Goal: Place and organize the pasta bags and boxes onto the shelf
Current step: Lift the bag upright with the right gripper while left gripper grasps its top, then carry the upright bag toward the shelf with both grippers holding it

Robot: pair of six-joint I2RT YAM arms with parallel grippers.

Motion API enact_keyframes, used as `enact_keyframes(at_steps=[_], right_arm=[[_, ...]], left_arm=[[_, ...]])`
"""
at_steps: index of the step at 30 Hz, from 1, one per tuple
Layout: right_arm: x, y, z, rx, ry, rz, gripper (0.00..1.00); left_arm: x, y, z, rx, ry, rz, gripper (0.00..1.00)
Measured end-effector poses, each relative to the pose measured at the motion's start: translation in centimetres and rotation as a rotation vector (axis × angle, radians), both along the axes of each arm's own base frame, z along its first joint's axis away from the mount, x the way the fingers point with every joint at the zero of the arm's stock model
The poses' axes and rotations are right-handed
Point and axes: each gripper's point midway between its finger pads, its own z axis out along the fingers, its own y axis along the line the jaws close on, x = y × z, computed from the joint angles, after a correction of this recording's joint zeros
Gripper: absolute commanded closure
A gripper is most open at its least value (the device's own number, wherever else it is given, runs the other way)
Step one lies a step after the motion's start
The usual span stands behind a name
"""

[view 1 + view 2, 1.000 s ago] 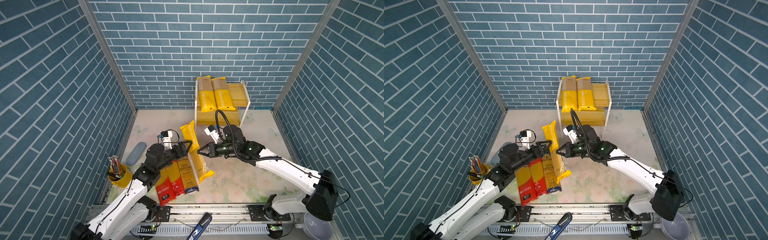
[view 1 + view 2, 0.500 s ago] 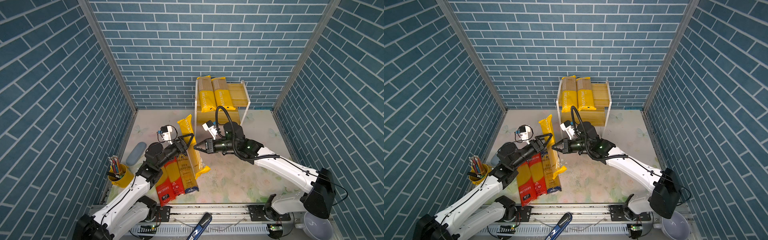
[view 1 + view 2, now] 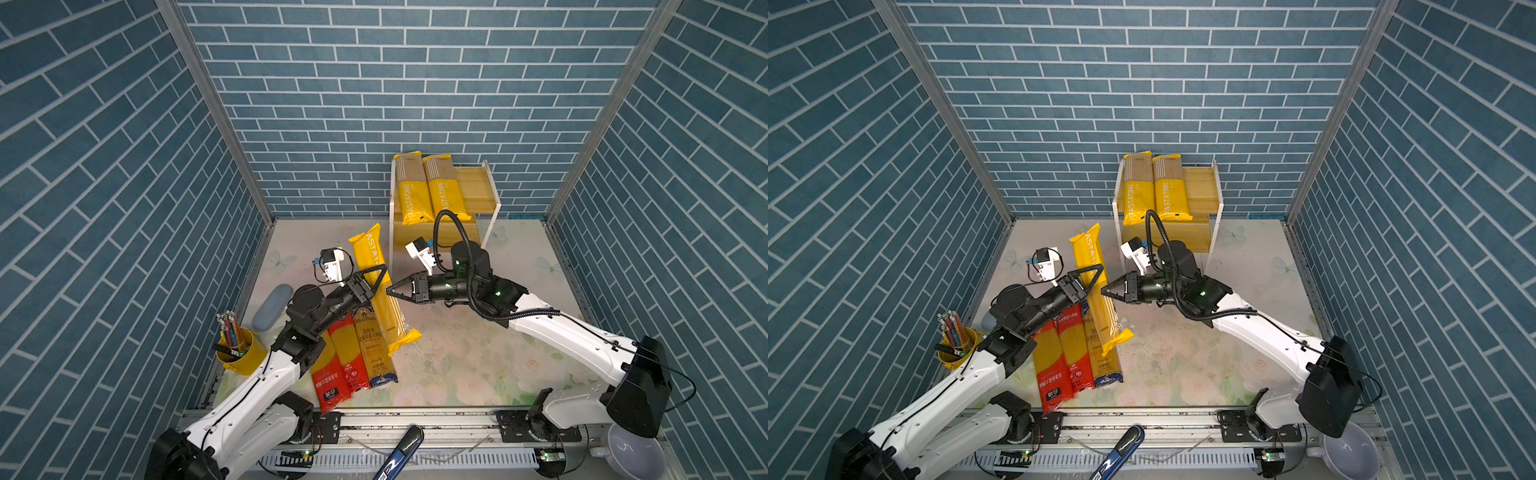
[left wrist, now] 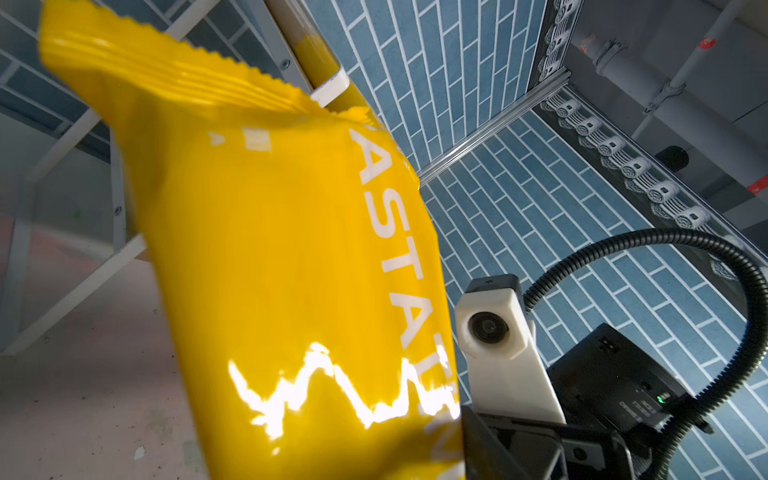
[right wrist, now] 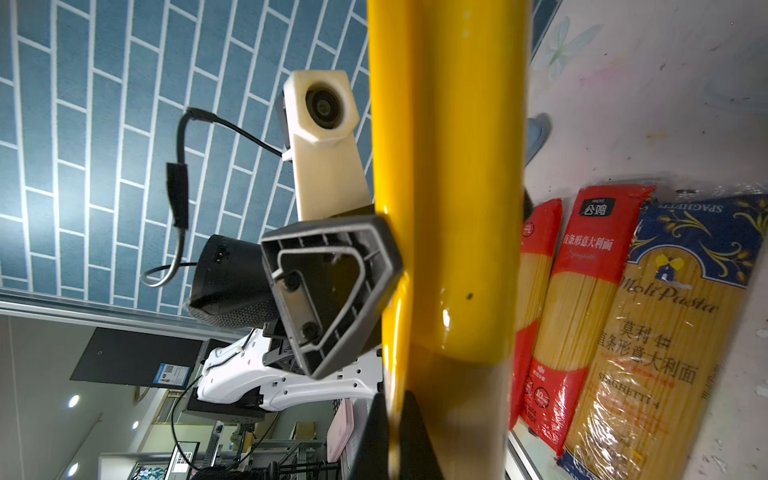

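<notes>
yellow pack [image 3: 368, 253]: we see it at the centre of both top views [image 3: 1088, 253], raised and slanted. Its upper end points up the frame, near the shelf's left leg, and its lower end hangs over the blue-ended pack.
right gripper [image 3: 388, 291]: we find it pinched tight on the yellow pack's right edge, about mid-length. In its wrist view the fingertips [image 5: 372, 444] meet on the pack at the bottom of the frame.
left gripper [image 3: 374, 284]: we see one finger [image 5: 332, 291] reaching across the yellow pack's upper face. The other finger is hidden, so we cannot say whether it grips.
shelf [image 3: 473, 187]: upper centre, against the back wall.
shelf packs [image 3: 411, 195]: two, side by side and touching on the left of the top board, with bare board to their right.
red packs [image 3: 332, 374]: two, flat on the table [image 3: 478, 353], lower centre, side by side.
blue-ended pack [image 3: 380, 365]: flat, just right of the red packs and touching them.
</notes>
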Motion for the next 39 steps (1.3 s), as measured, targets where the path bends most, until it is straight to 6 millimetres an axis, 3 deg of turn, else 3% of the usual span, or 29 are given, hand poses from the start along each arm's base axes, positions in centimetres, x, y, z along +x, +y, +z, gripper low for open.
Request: enact_keyframes(at_steps=[4, 7, 11, 12, 15, 19, 24, 32, 39], right_arm=[[0.2, -0.3, 0.9, 0.033, -0.022, 0.010, 1.00], [0.3, -0.4, 1.4, 0.048, -0.039, 0.007, 1.00], [0.5, -0.5, 1.6, 0.052, -0.044, -0.001, 1.00], [0.5, -0.5, 1.6, 0.050, -0.045, -0.004, 0.98], [0.6, -0.5, 1.5, 0.046, -0.058, -0.009, 0.76], [1.0, -1.0, 2.1, 0.050, -0.110, -0.036, 0.59], [1.1, -1.9, 1.8, 0.011, -0.172, -0.065, 0.50], [1.7, -2.7, -1.7, -0.133, -0.199, -0.094, 0.46], [0.7, -1.7, -1.0, -0.094, -0.205, -0.061, 0.53]], left_arm=[[-0.1, 0.3, 2.1, 0.008, -0.042, 0.015, 0.64], [-0.1, 0.3, 3.0, 0.009, -0.050, 0.013, 0.65], [0.1, 0.0, 3.2, 0.010, -0.047, 0.005, 0.90], [0.2, 0.0, 3.1, 0.011, -0.046, 0.006, 0.93], [0.4, 0.0, 3.2, 0.014, -0.039, 0.008, 0.99], [0.7, -0.3, 2.8, 0.036, -0.024, 0.007, 1.00], [1.7, -0.4, 2.7, 0.035, 0.010, 0.027, 1.00], [3.2, -0.5, 4.7, -0.016, 0.017, 0.060, 1.00], [3.9, -0.4, 5.3, -0.036, 0.008, 0.081, 1.00]])
